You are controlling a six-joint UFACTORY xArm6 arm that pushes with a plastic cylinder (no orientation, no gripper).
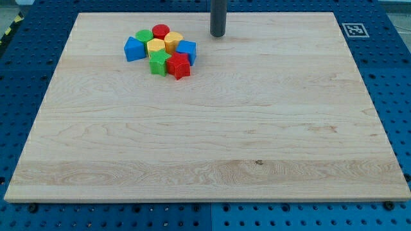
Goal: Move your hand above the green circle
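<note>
The green circle [144, 35] sits at the upper left of a tight cluster of blocks near the board's top left. Around it are a red circle [160, 31], a blue block [134, 49], a yellow block [156, 47], a second yellow block [173, 41], a blue cube [186, 51], a green star [158, 63] and a red star [178, 66]. My tip [218, 34] stands on the board to the right of the cluster, about a hundred pixels right of the green circle, touching no block.
The wooden board [212, 128] lies on a blue perforated table. A black-and-white marker tag [354, 29] is at the board's top right corner.
</note>
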